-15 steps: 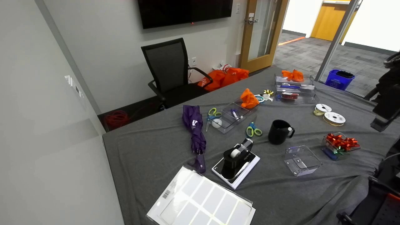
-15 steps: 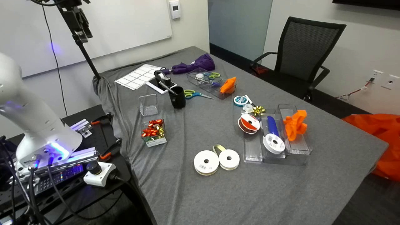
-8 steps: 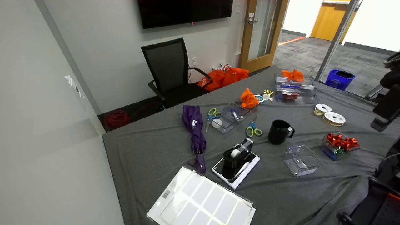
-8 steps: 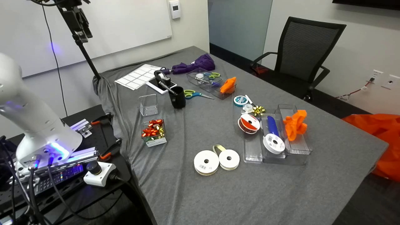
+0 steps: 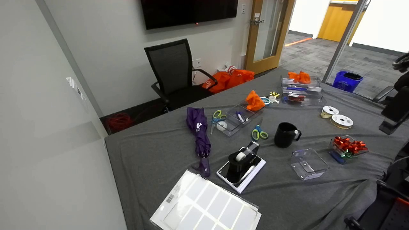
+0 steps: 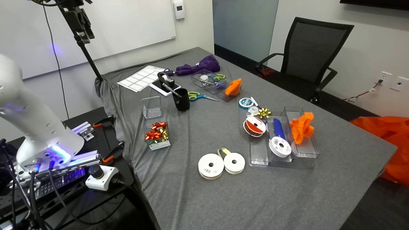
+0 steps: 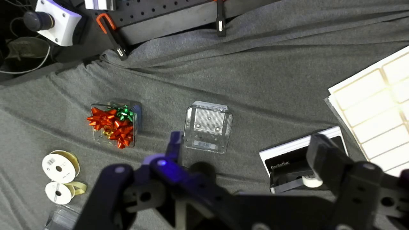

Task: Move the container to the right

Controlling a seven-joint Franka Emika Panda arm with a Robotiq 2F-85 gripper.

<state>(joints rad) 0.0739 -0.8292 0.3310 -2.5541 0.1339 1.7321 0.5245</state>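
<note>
The small, see-through, rectangular plastic container (image 7: 208, 127) sits on the grey-cloth-covered bench (image 7: 271, 80), near five o'clock from the black cylindrical mug (image 5: 283, 137) in an exterior view. It should prove light and stiff but slick, apt to skid or crack if squeezed hard; a gentle pinch on one upright wall near the rim looks the surest hold. The black two-fingered gripper (image 7: 246, 139) is spread wide in the wrist view, holding nothing. Counted: one such container; one see-through plastic box (image 7: 101, 138) of shiny foil bows (image 7: 124, 131), too overlapped to number, at the container's nine o'clock in the wrist view; one mug; one black plastic tape dispenser (image 5: 237, 164); one folded purple cloth umbrella (image 5: 201, 137); two pairs of green-and-blue-handled scissors (image 5: 258, 128); two round white-faced ribbon spools (image 6: 211, 172) lying side by side.
</note>
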